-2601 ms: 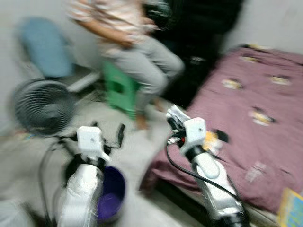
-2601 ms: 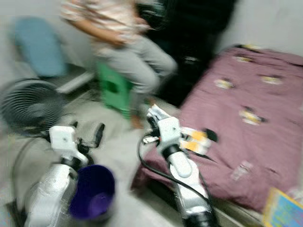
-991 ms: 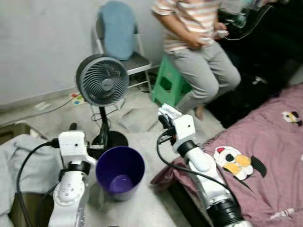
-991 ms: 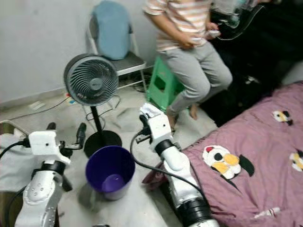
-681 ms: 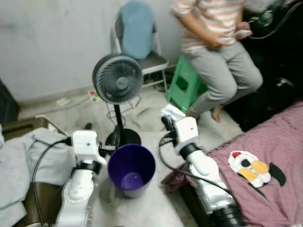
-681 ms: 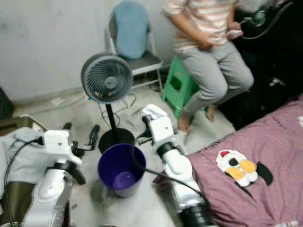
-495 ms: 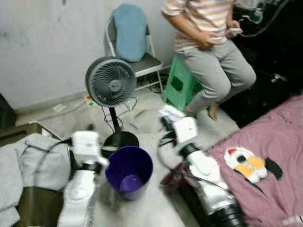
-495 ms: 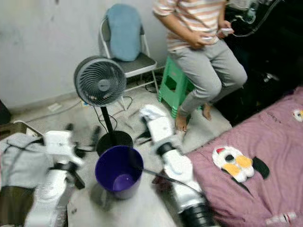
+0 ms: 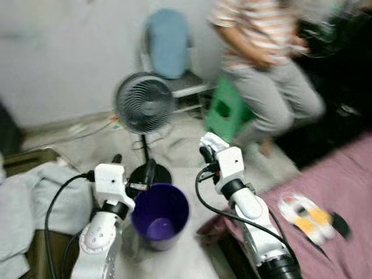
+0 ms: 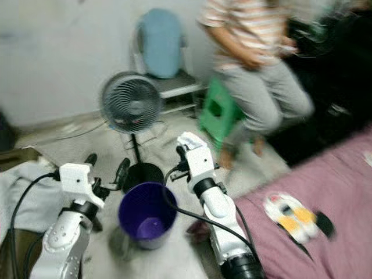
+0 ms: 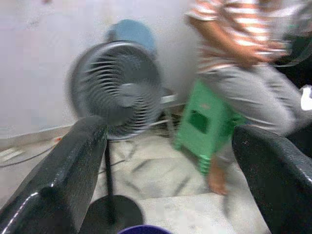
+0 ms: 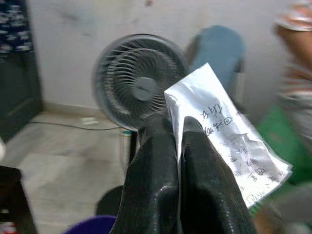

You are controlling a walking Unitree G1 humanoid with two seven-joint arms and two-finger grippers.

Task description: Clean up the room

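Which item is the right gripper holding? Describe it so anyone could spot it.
On the floor in front of the standing fan sits a purple bin. Beside it the right gripper pinches a crumpled white paper, marked by dark handwriting.

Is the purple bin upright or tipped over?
Upright. The purple bin stands on the floor with its round mouth facing up, between the two arms.

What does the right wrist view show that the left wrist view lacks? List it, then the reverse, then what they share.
Right wrist: the right hand shut on a written paper slip, and a dark cabinet. Left wrist: the left hand open and empty. Both: the fan, blue chair, green stool, purple bin rim.
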